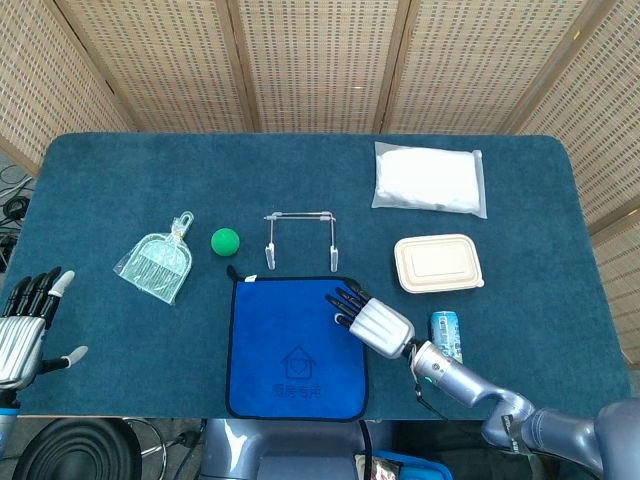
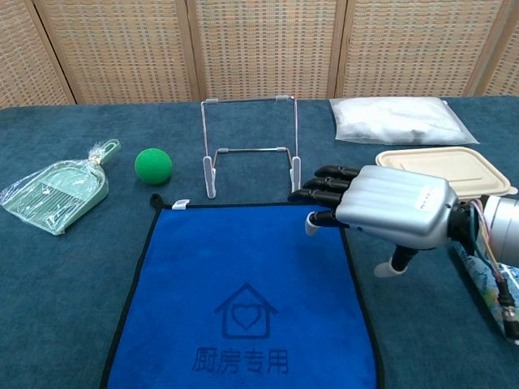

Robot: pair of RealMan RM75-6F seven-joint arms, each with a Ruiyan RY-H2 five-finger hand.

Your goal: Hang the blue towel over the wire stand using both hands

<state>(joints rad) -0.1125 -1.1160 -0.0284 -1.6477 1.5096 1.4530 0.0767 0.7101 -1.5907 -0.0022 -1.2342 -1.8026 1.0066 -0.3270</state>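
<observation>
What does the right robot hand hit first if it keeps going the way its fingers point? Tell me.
Probably the wire stand. The right robot hand points up-left over the blue towel's far right corner, toward the stand's right leg. Height is unclear, so it could pass beside it.

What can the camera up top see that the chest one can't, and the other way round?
Only the head view shows the left hand, open at the table's near left corner, plus the whole table and most of the can. Only the chest view shows, side-on, the stand standing upright, and the right hand open by the towel's far right corner. Both show the towel lying flat, the stand behind it, the ball, the scoop, the white bag and the box.
</observation>
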